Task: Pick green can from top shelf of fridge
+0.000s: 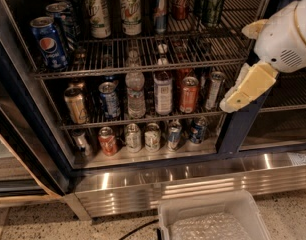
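Dark green can (213,4) with silver rim, upright at one o'clock, far right on the wire top shelf (143,59) of the blue-framed fridge (236,134), gripper (234,101) at three o'clock, well below the can
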`<state>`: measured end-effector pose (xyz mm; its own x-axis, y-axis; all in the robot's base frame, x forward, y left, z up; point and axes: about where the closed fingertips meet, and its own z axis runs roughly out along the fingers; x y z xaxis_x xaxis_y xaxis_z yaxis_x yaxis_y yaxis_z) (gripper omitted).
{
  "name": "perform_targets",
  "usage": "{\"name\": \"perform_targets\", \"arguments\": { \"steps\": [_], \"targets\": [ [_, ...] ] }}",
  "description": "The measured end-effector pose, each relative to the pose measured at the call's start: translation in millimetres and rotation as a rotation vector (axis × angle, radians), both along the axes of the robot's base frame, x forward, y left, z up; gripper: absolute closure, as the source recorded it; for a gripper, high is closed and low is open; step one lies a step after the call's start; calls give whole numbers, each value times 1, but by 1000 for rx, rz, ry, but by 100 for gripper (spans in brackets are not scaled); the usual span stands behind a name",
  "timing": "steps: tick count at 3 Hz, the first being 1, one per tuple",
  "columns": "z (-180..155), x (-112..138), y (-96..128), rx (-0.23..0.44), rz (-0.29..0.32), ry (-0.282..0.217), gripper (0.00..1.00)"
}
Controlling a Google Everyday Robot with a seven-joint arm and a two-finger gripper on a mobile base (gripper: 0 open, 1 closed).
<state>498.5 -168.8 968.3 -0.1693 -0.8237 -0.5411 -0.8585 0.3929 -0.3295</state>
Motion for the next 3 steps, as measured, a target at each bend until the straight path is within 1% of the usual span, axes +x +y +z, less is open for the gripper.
{"name": "perform_targets", "arguments": {
  "steps": [1,2,3],
  "targets": [
    [1,0,1,2,-1,-4,0],
    [0,2,11,30,-6,-19,0],
    [-21,14,46,106,-39,-15,0]
  ]
}}
